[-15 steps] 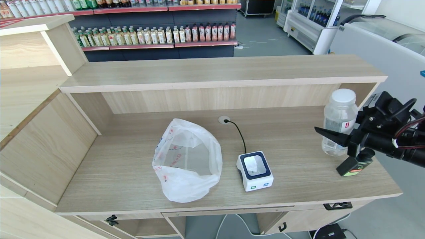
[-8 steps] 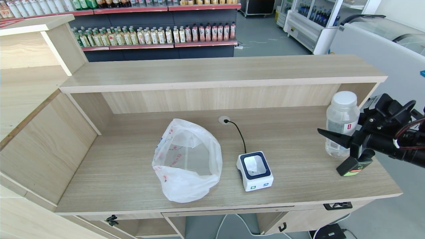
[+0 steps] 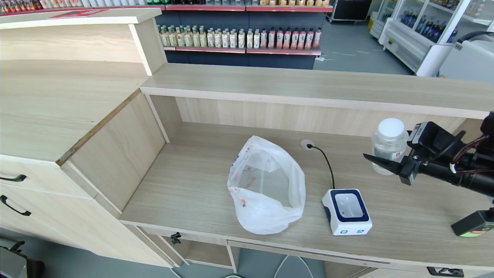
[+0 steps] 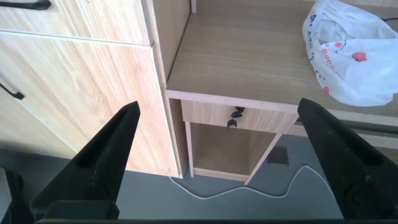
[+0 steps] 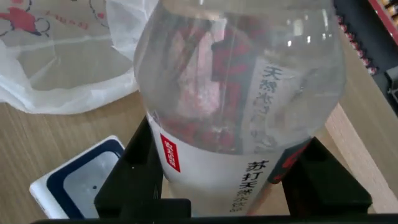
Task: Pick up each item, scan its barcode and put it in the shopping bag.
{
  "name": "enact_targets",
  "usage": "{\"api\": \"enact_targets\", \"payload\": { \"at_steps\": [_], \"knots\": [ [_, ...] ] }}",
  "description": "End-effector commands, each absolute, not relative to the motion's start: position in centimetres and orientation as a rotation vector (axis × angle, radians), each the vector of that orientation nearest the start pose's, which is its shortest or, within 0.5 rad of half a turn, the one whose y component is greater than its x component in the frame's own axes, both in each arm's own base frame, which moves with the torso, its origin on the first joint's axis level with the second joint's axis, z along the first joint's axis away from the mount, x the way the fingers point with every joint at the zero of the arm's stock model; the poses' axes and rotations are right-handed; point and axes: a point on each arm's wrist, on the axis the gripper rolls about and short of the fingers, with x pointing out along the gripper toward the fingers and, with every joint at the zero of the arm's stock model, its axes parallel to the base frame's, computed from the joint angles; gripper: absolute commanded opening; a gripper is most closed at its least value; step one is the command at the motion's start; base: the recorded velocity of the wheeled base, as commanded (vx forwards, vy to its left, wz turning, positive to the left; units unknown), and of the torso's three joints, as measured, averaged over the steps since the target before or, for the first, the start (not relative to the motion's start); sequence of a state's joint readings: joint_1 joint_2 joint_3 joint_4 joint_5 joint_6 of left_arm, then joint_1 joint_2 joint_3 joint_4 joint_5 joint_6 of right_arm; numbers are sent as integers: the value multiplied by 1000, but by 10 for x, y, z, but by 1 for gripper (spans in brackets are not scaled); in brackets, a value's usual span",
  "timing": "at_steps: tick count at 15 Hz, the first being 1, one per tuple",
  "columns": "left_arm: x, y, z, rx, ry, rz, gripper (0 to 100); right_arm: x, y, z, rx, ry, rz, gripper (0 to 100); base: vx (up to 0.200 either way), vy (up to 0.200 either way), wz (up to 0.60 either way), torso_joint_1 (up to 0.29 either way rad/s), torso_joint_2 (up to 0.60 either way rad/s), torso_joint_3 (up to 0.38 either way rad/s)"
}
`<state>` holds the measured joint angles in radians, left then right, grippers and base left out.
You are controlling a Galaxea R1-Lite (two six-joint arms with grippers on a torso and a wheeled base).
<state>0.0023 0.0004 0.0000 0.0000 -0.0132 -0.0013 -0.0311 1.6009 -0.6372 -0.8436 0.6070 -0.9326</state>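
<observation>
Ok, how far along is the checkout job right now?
Nothing looks bagged yet: the shopping bag sits open and looks empty. In hand: the right gripper has its fingers round the bottle, held off to the side of the scanner. Left: scan and bag it, then likely the small dark item near the edge of the counter.

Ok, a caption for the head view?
Right gripper holds the bottle; scanner and open bag sit on the counter.

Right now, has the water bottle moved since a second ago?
Yes. The water bottle is now closer to the scanner and farther from the small dark box, though the camera swung too.
</observation>
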Motion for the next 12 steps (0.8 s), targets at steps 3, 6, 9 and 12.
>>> {"api": "enact_targets", "payload": {
  "at_steps": [3,6,9,12],
  "knots": [
    [-23,0,75,-2,0,-12,100,295,8,180,-1073,-276,628,0,0,0,0,0,0,0],
    [-23,0,75,-2,0,-11,100,302,22,172,-1152,-462,799,0,0,0,0,0,0,0],
    [-23,0,75,-2,0,-11,100,307,40,159,-1168,-562,937,0,0,0,0,0,0,0],
    [-23,0,75,-2,0,-11,100,314,47,148,-1224,-660,1006,0,0,0,0,0,0,0]
  ]
}}
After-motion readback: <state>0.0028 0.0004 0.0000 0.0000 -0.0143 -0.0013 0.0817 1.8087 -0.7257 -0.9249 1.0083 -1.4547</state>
